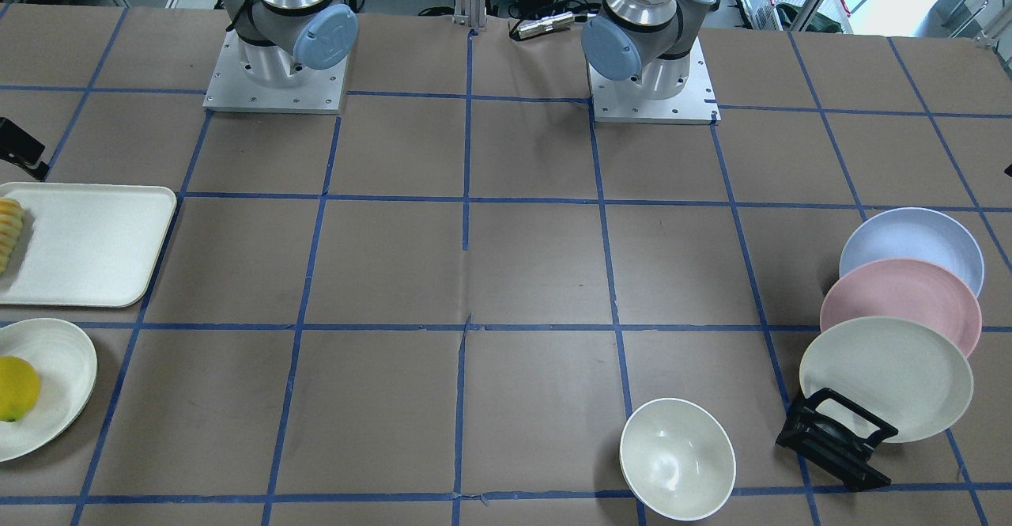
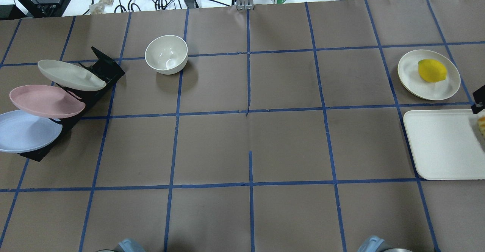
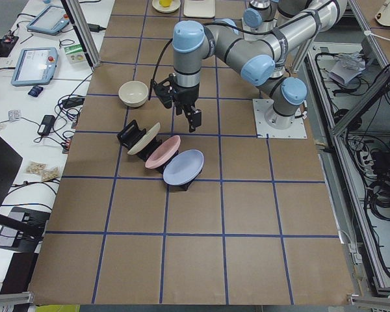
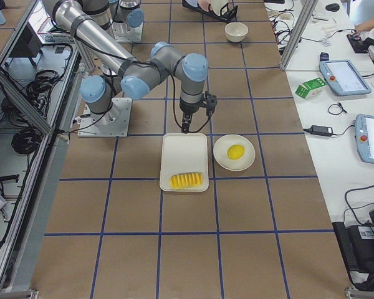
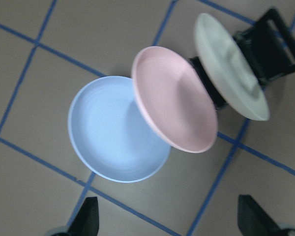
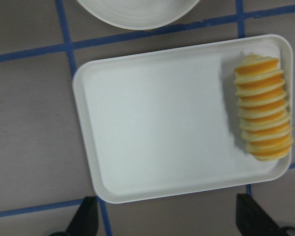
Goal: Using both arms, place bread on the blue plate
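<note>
While you look from the operators' side, you see the bread (image 1: 9,229) at the view's left edge, on the robot's right. It lies on a cream tray (image 1: 95,249). The blue plate (image 1: 917,241) leans in a black rack (image 1: 838,439) far over on the robot's left. It is the rearmost of three, with a pink plate (image 1: 901,304) overlapping it and a cream plate (image 1: 885,376) in front of that. A white bowl (image 1: 677,459) stands near the rack, and a lemon (image 1: 16,387) sits in a small dish (image 1: 63,368) just beside the tray.

From overhead, you find the blue plate at the left edge and only a sliver of the bread at the right edge, on the tray. The two are well apart.

From the end on the robot's left, the left gripper (image 3: 191,118) hangs pointing down above the racked plates, apart from them. You can see its jaws stand open from there.

From the end on the robot's right, the right gripper (image 4: 187,124) hangs above the tray's far end. The bread lies across the tray's near end.

Through the left wrist camera, you see two fingertips (image 5: 86,219) spread wide at the bottom edge with nothing held. The blue plate lies tilted below, the pink plate's rim covering one side of it.

Through the right wrist camera, the fingertips (image 6: 86,219) are likewise wide apart and empty. The bread lies along the tray's right end in that view.
</note>
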Robot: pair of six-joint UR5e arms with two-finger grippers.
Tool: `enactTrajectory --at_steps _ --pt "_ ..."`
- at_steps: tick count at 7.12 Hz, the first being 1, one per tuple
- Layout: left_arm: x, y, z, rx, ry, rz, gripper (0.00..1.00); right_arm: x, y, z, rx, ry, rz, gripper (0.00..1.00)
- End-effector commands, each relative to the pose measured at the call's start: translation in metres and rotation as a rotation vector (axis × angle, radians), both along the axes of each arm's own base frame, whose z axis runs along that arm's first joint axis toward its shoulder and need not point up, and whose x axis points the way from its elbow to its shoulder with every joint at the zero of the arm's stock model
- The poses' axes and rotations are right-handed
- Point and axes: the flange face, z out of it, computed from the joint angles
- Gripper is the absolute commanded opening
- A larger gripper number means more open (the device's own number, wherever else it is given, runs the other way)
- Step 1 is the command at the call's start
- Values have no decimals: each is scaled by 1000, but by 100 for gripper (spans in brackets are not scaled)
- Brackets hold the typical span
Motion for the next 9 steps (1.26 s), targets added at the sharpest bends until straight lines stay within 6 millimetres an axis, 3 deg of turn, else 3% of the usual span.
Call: enactTrajectory --at_steps 1,2,4,5,6,7,9 --pt "39 8 -62 21 -89 24 100 -75 15 -49 58 -34 -12 100" --pt "58 16 -89 -4 -63 53 100 -100 9 -69 26 0 27 100" --pt "97 32 -128 8 19 110 100 -132 0 -112 5 28 100 100" --pt "100 29 -149 18 55 125 100 -137 -2 -116 -3 37 98 100" --pt "100 26 -165 21 94 127 98 -136 -2 -134 12 9 95 100" --pt "104 24 -166 16 95 140 95 -140 -4 -155 34 -17 102 100" --pt "101 16 -165 -58 155 126 96 -136 -7 -162 32 -18 105 100"
